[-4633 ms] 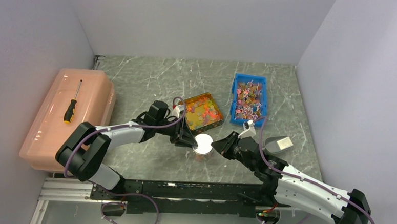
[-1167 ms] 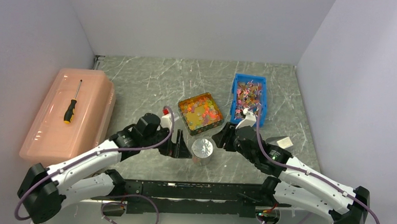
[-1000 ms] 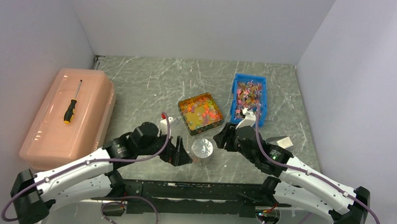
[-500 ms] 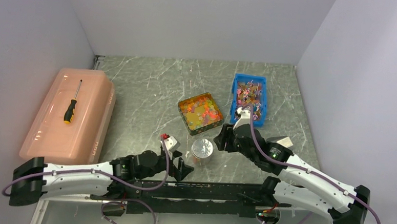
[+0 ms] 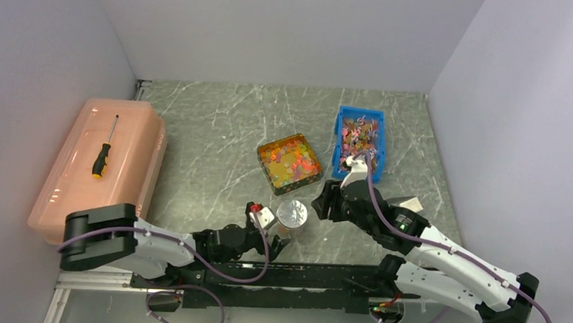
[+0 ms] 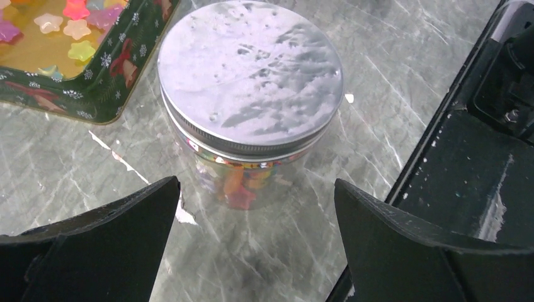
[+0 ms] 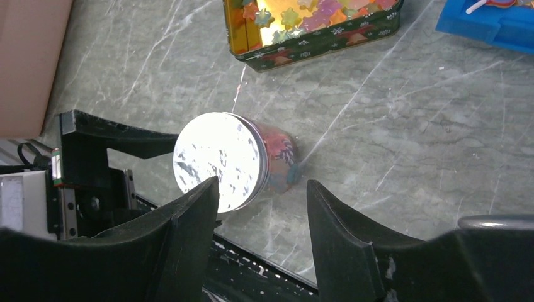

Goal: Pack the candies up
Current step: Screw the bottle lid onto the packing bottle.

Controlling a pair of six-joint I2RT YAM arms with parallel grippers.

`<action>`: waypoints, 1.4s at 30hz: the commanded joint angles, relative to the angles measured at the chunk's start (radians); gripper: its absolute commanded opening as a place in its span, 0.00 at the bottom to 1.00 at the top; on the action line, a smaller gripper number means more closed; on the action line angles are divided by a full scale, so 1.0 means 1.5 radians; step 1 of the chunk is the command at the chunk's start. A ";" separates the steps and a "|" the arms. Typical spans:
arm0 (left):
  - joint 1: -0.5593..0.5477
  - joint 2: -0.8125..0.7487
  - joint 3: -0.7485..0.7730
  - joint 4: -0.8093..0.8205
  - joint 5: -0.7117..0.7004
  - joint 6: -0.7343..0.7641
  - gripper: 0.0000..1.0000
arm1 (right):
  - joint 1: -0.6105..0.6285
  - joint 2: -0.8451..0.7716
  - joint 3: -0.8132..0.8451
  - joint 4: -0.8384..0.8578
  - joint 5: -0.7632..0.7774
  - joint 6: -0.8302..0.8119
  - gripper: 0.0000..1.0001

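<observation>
The candies [image 5: 289, 160] are small glossy stars in orange, yellow, red and green, lying in a green tin [image 5: 302, 181]; more candies [image 6: 236, 182] show through the glass of a closed jar [image 5: 292, 213] with a silver lid [image 6: 250, 78]. My left gripper [image 5: 278, 242] is low at the table's near edge, just to the front left of the jar, open and empty [image 6: 255, 204]. My right gripper [image 5: 320, 205] is open just right of the jar, holding nothing [image 7: 263, 182]. The jar [image 7: 280, 157] stands free of both.
A blue bin [image 5: 358, 143] of wrapped sweets sits right of the tin. A metal scoop [image 5: 403, 206] lies beside the right arm. At the left stands a pink lidded box [image 5: 98, 170] with a screwdriver [image 5: 104, 152] on top. The black base rail [image 6: 478, 163] runs close to the jar.
My left arm has moved a little lower and towards the near edge, its gripper still close to the jar's left side. The right gripper has barely shifted.
</observation>
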 commanded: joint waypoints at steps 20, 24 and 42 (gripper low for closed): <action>-0.005 0.382 0.018 0.575 -0.052 0.099 0.99 | 0.002 0.113 0.099 -0.003 -0.124 -0.029 0.36; -0.005 0.392 0.024 0.576 -0.048 0.103 0.98 | 0.003 0.141 0.104 0.017 -0.146 -0.027 0.24; -0.001 0.418 0.037 0.576 -0.028 0.101 0.82 | 0.026 0.288 0.132 0.093 -0.186 -0.021 0.07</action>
